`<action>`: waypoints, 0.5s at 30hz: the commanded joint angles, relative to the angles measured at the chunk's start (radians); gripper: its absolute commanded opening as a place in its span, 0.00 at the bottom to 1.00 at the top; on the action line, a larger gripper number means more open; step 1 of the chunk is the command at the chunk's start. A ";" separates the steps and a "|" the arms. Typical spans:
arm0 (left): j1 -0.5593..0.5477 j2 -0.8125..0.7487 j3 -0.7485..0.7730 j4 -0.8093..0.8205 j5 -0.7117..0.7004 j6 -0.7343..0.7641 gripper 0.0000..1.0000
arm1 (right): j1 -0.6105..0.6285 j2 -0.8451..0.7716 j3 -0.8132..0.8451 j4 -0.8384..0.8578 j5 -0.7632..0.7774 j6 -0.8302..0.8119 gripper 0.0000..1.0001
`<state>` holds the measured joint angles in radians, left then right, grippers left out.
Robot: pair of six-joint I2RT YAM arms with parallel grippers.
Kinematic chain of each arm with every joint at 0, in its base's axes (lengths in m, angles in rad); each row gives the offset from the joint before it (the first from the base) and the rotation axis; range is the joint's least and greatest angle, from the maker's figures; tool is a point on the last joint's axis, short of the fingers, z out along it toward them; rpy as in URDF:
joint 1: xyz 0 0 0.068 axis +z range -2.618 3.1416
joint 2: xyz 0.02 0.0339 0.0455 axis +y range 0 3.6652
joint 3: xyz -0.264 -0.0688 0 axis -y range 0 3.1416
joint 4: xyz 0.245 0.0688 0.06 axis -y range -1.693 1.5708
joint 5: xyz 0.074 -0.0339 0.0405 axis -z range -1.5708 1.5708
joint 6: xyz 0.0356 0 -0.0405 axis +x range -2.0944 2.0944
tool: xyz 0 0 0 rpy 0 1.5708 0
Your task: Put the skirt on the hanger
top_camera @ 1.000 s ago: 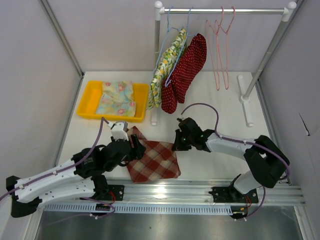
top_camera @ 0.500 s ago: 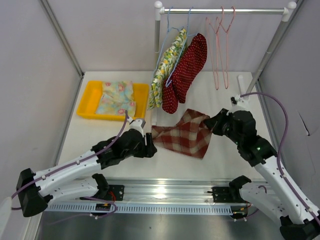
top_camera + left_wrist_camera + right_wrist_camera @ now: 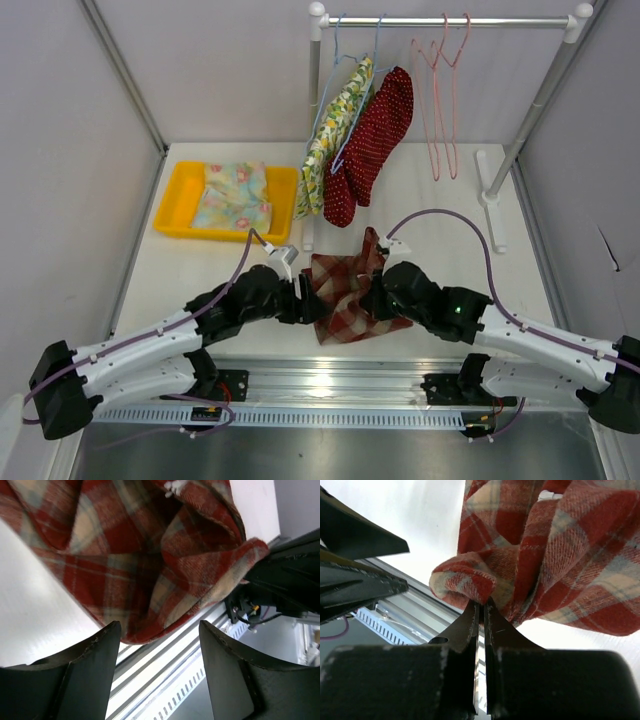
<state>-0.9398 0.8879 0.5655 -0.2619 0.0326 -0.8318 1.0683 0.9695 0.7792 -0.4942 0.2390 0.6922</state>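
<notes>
While my right claw (image 3: pixel 482 605) is pinched tight on a fold of the plaid skirt (image 3: pixel 340 290), my left claw (image 3: pixel 159 627) is spread wide with nothing in it — the cloth sits just past its fingertips. Skirt's bunched up on the white table (image 3: pixel 200 270) between my 2 arms, near the front edge. The 2 pink hangers (image 3: pixel 440 90) hang on the rail (image 3: pixel 450 20) at the back, well apart from it.

we see a robot lab cell, grey panel walls (image 3: pixel 70 120), white table (image 3: pixel 200 270), aluminium rail (image 3: pixel 340 385) at 6 o'clock, clothes rack (image 3: pixel 450 21) at 12 o'clock
</notes>
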 commanded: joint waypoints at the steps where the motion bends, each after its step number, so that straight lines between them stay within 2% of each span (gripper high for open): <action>1: 0.004 -0.029 -0.079 0.203 0.121 -0.065 0.70 | 0.012 -0.026 -0.015 0.034 0.030 0.012 0.00; 3: -0.002 -0.043 -0.113 0.303 0.138 -0.070 0.71 | 0.018 -0.023 -0.018 0.034 0.014 0.004 0.00; 10: -0.059 0.002 -0.078 0.421 0.122 0.101 0.70 | 0.044 0.020 -0.024 0.057 -0.056 -0.031 0.00; 15: -0.085 0.123 -0.006 0.412 0.113 0.192 0.69 | 0.059 0.017 -0.021 0.046 -0.052 -0.030 0.00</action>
<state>-1.0061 0.9565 0.4953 0.0845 0.1356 -0.7380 1.1179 0.9947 0.7517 -0.4706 0.1905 0.6765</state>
